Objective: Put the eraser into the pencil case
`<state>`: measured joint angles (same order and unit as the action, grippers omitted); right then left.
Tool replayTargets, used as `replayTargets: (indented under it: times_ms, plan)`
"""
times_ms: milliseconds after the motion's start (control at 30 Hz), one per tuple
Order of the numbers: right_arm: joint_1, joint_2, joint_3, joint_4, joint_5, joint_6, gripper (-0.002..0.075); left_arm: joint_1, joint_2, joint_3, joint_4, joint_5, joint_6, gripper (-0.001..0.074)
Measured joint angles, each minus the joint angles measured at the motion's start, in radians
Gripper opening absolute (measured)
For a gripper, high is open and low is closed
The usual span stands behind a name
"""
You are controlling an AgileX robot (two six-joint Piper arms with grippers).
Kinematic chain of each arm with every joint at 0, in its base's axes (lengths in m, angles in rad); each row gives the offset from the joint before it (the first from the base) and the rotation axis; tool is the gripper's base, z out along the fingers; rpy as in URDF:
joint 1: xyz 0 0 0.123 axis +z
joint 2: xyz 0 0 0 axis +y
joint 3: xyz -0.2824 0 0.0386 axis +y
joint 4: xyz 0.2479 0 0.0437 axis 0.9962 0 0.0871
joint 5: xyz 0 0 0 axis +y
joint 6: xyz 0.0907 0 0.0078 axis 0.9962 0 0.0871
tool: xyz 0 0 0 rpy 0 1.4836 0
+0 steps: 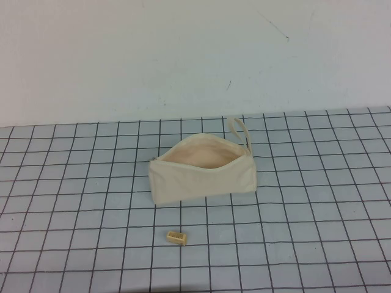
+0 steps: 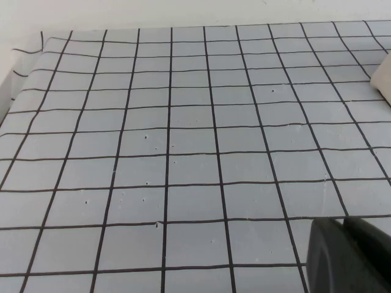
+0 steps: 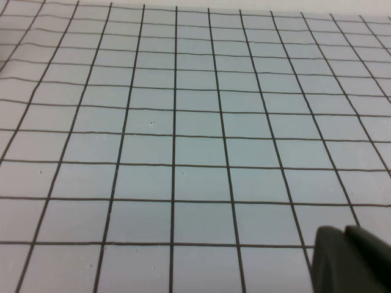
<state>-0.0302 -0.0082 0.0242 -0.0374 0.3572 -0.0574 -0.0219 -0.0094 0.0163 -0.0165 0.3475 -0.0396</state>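
Note:
The pencil case (image 1: pixel 201 173) is a cream-white pouch lying in the middle of the checked mat, its zip open and its peach lining showing. Its loop strap (image 1: pixel 239 129) points to the far right. The eraser (image 1: pixel 176 236) is a tiny tan block lying on the mat a little in front of the pouch. Neither arm shows in the high view. My left gripper (image 2: pixel 343 221) is shut and empty above bare mat, and a corner of the pouch (image 2: pixel 386 76) shows at the edge of its wrist view. My right gripper (image 3: pixel 342 232) is shut and empty above bare mat.
The grey mat with black grid lines (image 1: pixel 305 201) covers the table. A white wall (image 1: pixel 183 55) rises behind its far edge. The mat's left edge (image 2: pixel 12 91) shows in the left wrist view.

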Motion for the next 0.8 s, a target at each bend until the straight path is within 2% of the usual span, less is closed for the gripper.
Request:
replayTargets:
  times_ms: [533,800]
  plan:
    - [0.000,0.000,0.000,0.000,0.000,0.000,-0.0001,0.000,0.000,0.004,0.008,-0.025,0.009,-0.0001]
    - [0.000,0.000,0.000,0.000,0.000,0.000,-0.0001,0.000,0.000,0.010,0.010,-0.305,0.009,-0.0001]
